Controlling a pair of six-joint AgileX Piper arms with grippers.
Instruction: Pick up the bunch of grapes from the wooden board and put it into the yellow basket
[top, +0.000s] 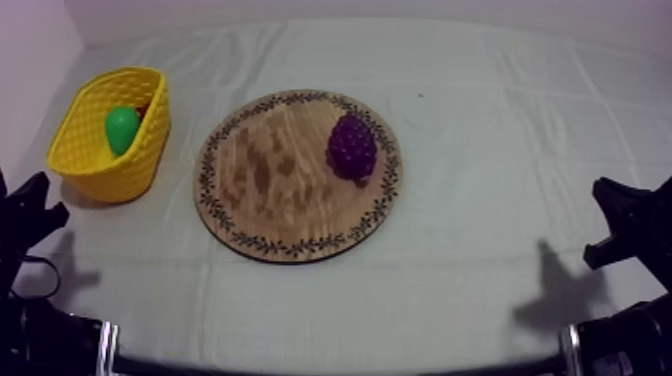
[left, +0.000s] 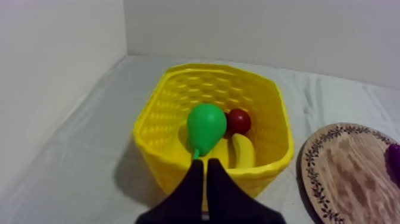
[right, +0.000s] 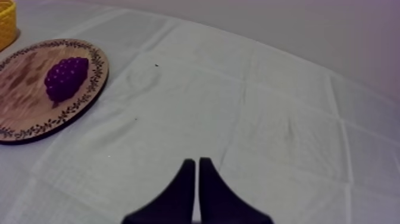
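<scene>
Left claw (left: 206, 164) and right claw (right: 197, 161) both closed on nothing rn. Grapes (right: 65, 77) sit on the board (right: 24, 89), well ahead-left of the right claw; basket (left: 163, 110) just ahead of the left claw. Prob light hard plastic, bumpy: pinch across the fat middle imo. Open cloth (right: 238, 107) between, but basket's crowded w/ pear (left: 206, 126), banana (left: 243, 152), small red fruit (left: 238, 121).

The wooden board (top: 270, 200) lies mid-table (top: 480, 120), with the bunch of grapes (top: 352, 148) on its right part, near the rim. The basket (top: 100, 170) stands just left of the board, apart from it, and holds a pear (top: 122, 128) lying over a banana (left: 241, 152). The left gripper (left: 204, 164) sits in front of the basket, and the right gripper (right: 197, 161) sits well right of the board.
</scene>
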